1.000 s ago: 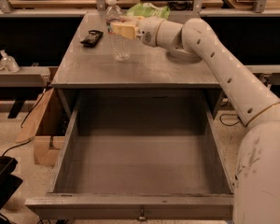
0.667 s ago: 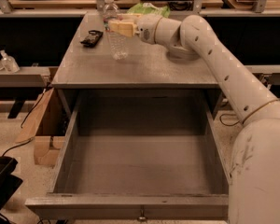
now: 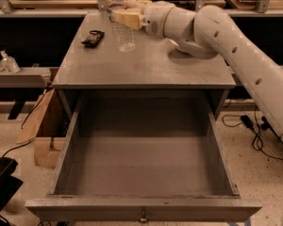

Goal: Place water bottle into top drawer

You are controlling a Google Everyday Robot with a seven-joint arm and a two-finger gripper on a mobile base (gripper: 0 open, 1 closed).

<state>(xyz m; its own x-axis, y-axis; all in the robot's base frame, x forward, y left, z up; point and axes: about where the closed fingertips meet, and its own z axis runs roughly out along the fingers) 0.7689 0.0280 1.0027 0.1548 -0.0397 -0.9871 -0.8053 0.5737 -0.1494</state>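
Note:
The water bottle (image 3: 120, 29), clear and ribbed with a white cap, hangs slightly tilted over the back left of the grey tabletop (image 3: 170, 67). My gripper (image 3: 122, 17) comes in from the right and is shut on the bottle around its label band, with one cream finger (image 3: 130, 19) across the front. The bottle's base hangs clear above the tabletop. The top drawer (image 3: 141, 208) is pulled fully open below the tabletop. It holds nothing, and a small metal knob (image 3: 143, 217) is on its front panel.
A small black object (image 3: 93, 37) lies on the tabletop left of the bottle. Two tiny pump bottles (image 3: 4, 61) stand on a low shelf at far left. A cardboard box (image 3: 40, 126) sits left of the drawer. Cables (image 3: 254, 126) lie on the floor at right.
The gripper has risen and shifted slightly right with the bottle in it; the bottle now stands higher in view, its cap near the top edge.

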